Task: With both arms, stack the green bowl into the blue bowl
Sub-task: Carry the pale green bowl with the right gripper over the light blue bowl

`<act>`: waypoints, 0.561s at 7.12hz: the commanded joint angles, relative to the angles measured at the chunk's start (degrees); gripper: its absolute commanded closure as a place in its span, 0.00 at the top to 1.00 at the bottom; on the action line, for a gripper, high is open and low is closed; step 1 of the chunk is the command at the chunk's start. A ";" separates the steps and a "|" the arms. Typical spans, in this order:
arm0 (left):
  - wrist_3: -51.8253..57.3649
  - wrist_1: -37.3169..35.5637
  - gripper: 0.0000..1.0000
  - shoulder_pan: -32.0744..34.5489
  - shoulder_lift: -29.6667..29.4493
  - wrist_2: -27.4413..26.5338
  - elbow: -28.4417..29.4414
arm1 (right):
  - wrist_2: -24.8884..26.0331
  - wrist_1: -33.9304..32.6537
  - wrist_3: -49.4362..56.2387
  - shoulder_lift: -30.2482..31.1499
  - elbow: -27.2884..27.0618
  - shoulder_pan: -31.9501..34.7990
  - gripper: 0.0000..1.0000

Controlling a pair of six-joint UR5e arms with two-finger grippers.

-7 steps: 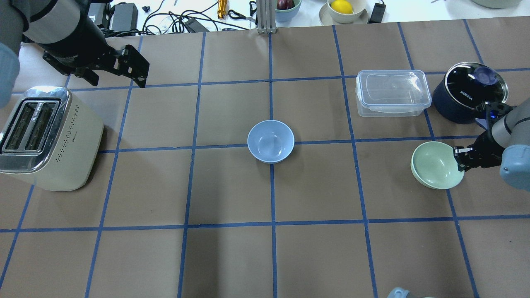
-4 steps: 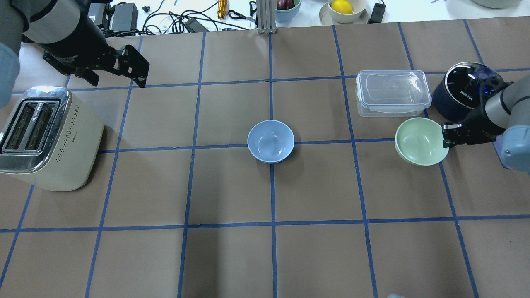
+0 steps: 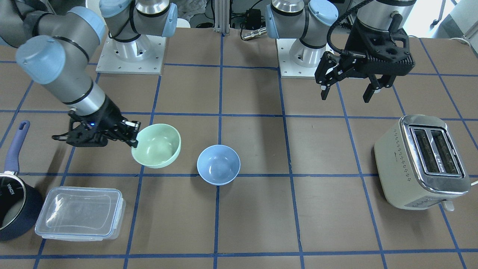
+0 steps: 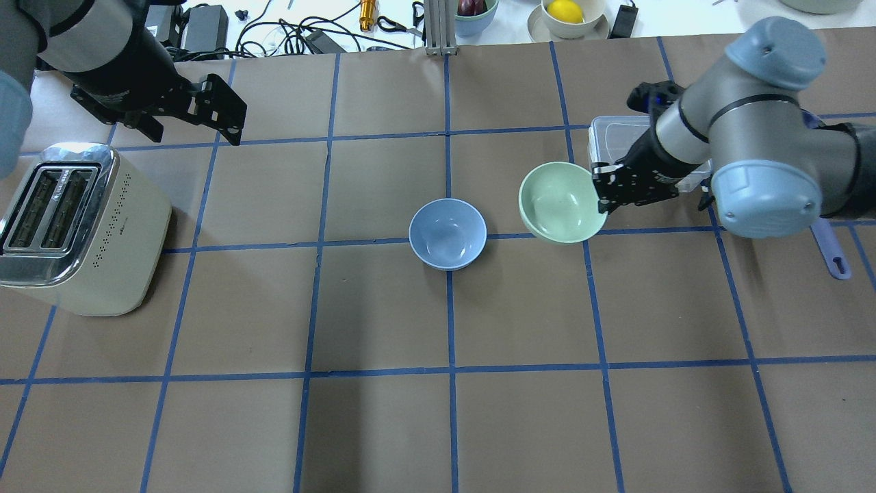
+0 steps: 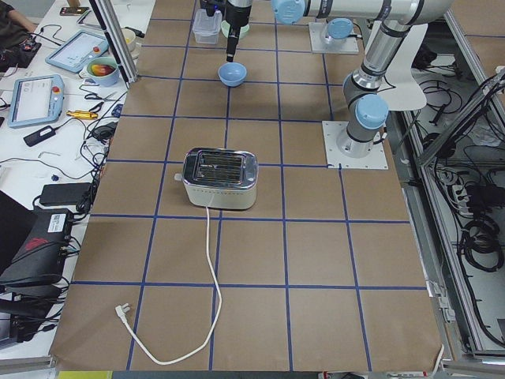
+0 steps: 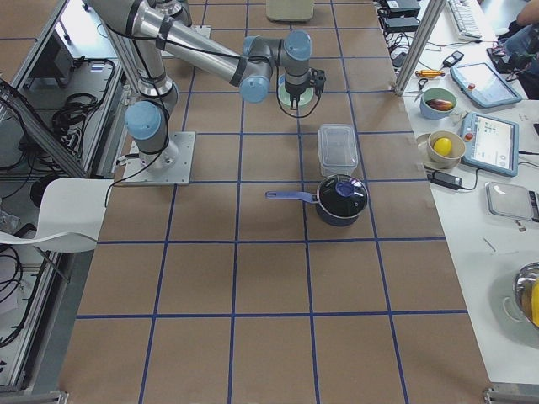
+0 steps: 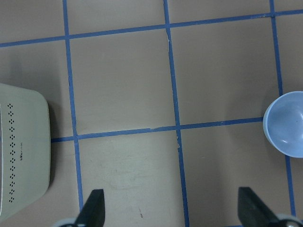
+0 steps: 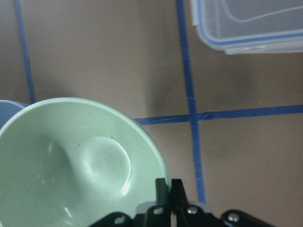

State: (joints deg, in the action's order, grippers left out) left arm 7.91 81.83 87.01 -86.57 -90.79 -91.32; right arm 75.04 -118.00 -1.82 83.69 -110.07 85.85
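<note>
The pale blue bowl [image 4: 447, 234] stands upright on the table's middle; it also shows in the front view [image 3: 218, 164] and at the right edge of the left wrist view [image 7: 286, 124]. My right gripper [image 4: 599, 195] is shut on the rim of the mint-green bowl [image 4: 558, 202] and holds it above the table, just right of the blue bowl and apart from it. The pinch shows in the right wrist view [image 8: 169, 187], with the green bowl [image 8: 71, 161] below left. My left gripper [image 4: 229, 116] is open and empty, high over the far left, behind the toaster.
A cream toaster [image 4: 75, 226] stands at the left edge. A clear lidded container [image 3: 80, 213] and a dark navy saucepan [image 3: 11, 201] stand on the right side, partly under my right arm in the overhead view. Cables and bowls lie beyond the far edge.
My right gripper has carried the green bowl leftward from near the right edge to just right of the blue bowl. The left arm has not moved.
</note>
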 commanded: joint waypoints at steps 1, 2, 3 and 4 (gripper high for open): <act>0.00 0.00 1.00 0.00 0.00 0.00 0.00 | -0.51 -3.18 -12.09 -2.81 1.52 9.91 0.00; 0.00 0.00 1.00 0.00 0.00 0.00 0.00 | 0.45 -7.90 -16.24 -6.23 2.75 12.38 0.00; 0.00 0.00 1.00 0.00 0.00 0.09 0.00 | 0.98 -10.13 -19.07 -9.65 4.15 14.32 0.00; 0.00 0.00 1.00 0.00 0.00 0.09 -0.09 | 3.42 -10.58 -20.40 -11.60 4.86 16.60 0.00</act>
State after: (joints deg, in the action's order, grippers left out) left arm 7.91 81.83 87.01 -86.57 -90.73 -91.33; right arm 76.33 -126.84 -19.47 75.18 -106.39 99.59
